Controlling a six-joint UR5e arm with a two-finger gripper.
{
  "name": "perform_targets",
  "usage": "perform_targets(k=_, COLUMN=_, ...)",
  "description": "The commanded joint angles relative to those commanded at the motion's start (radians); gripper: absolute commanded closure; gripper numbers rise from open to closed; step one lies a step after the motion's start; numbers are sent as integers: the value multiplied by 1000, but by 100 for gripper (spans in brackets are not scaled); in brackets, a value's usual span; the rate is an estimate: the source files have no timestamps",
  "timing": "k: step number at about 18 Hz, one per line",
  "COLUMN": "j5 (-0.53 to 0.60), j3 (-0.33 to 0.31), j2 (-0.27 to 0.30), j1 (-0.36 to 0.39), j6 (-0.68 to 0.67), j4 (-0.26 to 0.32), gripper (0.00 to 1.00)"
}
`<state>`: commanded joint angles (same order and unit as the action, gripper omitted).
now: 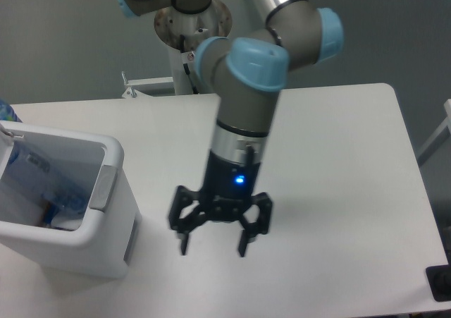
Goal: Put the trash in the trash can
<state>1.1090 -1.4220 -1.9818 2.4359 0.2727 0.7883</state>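
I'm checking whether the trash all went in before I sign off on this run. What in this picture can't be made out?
- Trash can: cut off by the left edge; its near wall hides the bottom.
- Contents: bluish and white shapes, too blurred to name.
- Blue object at the left edge: mostly out of frame.
- Gripper: open and empty, slightly blurred.
- Black item, bottom right: cropped.
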Motion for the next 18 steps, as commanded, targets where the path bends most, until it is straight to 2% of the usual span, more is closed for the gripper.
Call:
perform_targets(k=3, j5=89, j3=3, j2=3, j1=23, j6=118, j4=90, gripper=0)
perform_targets(k=7, j5=241, j3=9, j2=8, j1=54, j6=331, j4=253, gripper=0)
perform_targets(k=9, j5=268, j3=18, j2=6, j1=61, j6=405, j4=316, gripper=0)
perform_targets(k=13, j5=325, j3=21, j2=8, j1=89, j6=545, j4=351, gripper=0)
perform_targets(k=18, j5=380, j3=25, j2=17, j1=127, j6=735, j4=436, gripper=0)
